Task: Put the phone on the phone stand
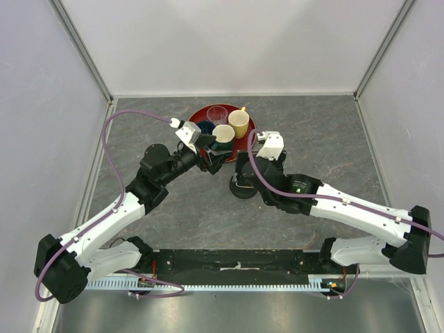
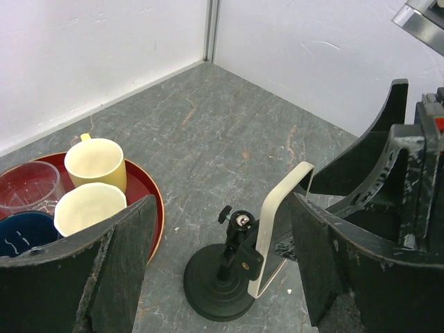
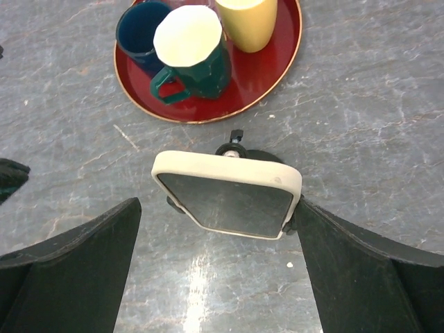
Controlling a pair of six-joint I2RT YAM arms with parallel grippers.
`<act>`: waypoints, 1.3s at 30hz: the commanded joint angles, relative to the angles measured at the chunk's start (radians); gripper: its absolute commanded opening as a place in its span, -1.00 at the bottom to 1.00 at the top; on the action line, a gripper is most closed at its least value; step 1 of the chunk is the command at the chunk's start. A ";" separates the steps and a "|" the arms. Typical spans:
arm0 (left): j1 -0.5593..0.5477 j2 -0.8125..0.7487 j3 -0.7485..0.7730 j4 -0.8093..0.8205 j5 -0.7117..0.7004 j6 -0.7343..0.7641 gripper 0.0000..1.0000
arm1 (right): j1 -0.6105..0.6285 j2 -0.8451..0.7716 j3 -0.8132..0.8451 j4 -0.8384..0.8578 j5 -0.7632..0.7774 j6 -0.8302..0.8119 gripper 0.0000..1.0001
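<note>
Left fingers (image 2: 118, 270): spread wide and holding nothing. They point at the stand from its left side.
Right fingers (image 3: 361, 270): spread to either side of the phone. One tip sits just beside its edge, but I cannot tell if it touches.
Phone (image 3: 225, 198): mid-bench, propped at a tilt against the phone stand (image 2: 215, 288). It is probably light and stiff, with a slick glass face, so it is best pinched across its cased side edges.
Red tray (image 3: 263, 73): towards the far edge, carrying cups (image 3: 187, 35).
</note>
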 commanded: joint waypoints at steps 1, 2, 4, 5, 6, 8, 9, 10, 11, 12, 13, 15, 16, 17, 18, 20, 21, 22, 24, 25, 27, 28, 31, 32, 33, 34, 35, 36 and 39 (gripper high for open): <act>-0.005 -0.022 0.040 0.013 -0.022 -0.023 0.66 | 0.047 0.075 0.085 -0.043 0.189 0.037 0.96; -0.005 -0.024 0.042 0.011 -0.010 -0.025 0.66 | 0.053 0.087 0.098 -0.043 0.203 0.035 0.96; -0.008 -0.033 0.039 0.011 -0.010 -0.023 0.65 | 0.067 0.116 0.110 -0.065 0.246 0.049 0.93; -0.010 -0.035 0.034 0.011 -0.023 -0.016 0.66 | 0.071 0.130 0.116 -0.071 0.263 0.053 0.89; -0.011 -0.033 0.034 0.011 -0.031 -0.014 0.66 | 0.076 0.135 0.118 -0.083 0.272 0.061 0.84; -0.013 -0.035 0.037 0.008 -0.037 -0.014 0.66 | 0.078 0.138 0.113 -0.083 0.297 0.078 0.76; -0.011 -0.035 0.037 0.007 -0.033 -0.014 0.66 | 0.078 0.141 0.110 -0.083 0.306 0.080 0.77; -0.011 -0.038 0.039 0.005 -0.026 -0.014 0.65 | 0.079 0.144 0.110 -0.085 0.314 0.077 0.77; -0.013 -0.039 0.037 0.005 -0.022 -0.015 0.65 | 0.078 0.145 0.111 -0.086 0.323 0.077 0.77; -0.013 -0.041 0.039 0.007 -0.020 -0.015 0.65 | 0.076 0.148 0.114 -0.091 0.323 0.073 0.78; -0.014 -0.038 0.036 0.007 -0.025 -0.015 0.66 | 0.078 0.148 0.116 -0.091 0.324 0.069 0.76; -0.014 -0.033 0.039 0.005 -0.034 -0.015 0.65 | 0.078 0.158 0.116 -0.092 0.337 0.064 0.74; -0.014 -0.030 0.040 0.004 -0.033 -0.015 0.65 | 0.078 0.164 0.116 -0.092 0.340 0.060 0.71; -0.014 -0.028 0.043 0.002 -0.022 -0.017 0.65 | 0.078 0.173 0.119 -0.094 0.341 0.052 0.64; -0.013 -0.030 0.043 0.001 -0.019 -0.017 0.65 | 0.076 0.179 0.119 -0.092 0.338 0.052 0.58; -0.016 -0.032 0.039 0.002 -0.028 -0.014 0.65 | 0.078 0.191 0.128 -0.094 0.324 0.044 0.43; -0.016 -0.030 0.037 0.004 -0.036 -0.012 0.65 | 0.082 0.193 0.128 -0.097 0.324 0.044 0.38; -0.016 -0.030 0.037 0.002 -0.042 -0.012 0.65 | 0.084 0.196 0.130 -0.097 0.324 0.044 0.23; -0.016 -0.027 0.040 -0.001 -0.048 -0.011 0.65 | 0.091 0.201 0.128 -0.094 0.330 0.046 0.07; -0.016 -0.030 0.042 -0.004 -0.048 -0.012 0.65 | 0.094 0.205 0.128 -0.094 0.340 0.046 -0.10; -0.016 -0.033 0.036 -0.001 -0.057 -0.009 0.64 | 0.108 0.219 0.127 -0.101 0.357 0.055 -0.26; -0.016 -0.033 0.033 0.001 -0.066 -0.008 0.64 | 0.116 0.224 0.127 -0.107 0.378 0.060 -0.41; -0.016 -0.027 0.033 0.002 -0.086 -0.006 0.64 | 0.147 0.245 0.116 -0.118 0.435 0.063 -0.65; -0.016 -0.027 0.036 0.002 -0.080 -0.008 0.64 | 0.157 0.259 0.111 -0.114 0.483 0.058 -0.70; -0.016 -0.025 0.036 0.002 -0.077 -0.008 0.64 | 0.176 0.265 0.110 -0.118 0.510 0.058 -0.76; -0.016 -0.025 0.036 0.002 -0.076 -0.008 0.63 | 0.182 0.271 0.107 -0.124 0.528 0.072 -0.85; -0.016 -0.027 0.033 0.002 -0.079 -0.008 0.63 | 0.185 0.277 0.107 -0.130 0.548 0.075 -0.88; -0.016 -0.024 0.031 0.002 -0.082 -0.006 0.63 | 0.190 0.280 0.105 -0.131 0.550 0.075 -0.91; -0.016 -0.019 0.034 0.002 -0.082 -0.008 0.63 | 0.190 0.287 0.099 -0.100 0.541 0.043 -0.93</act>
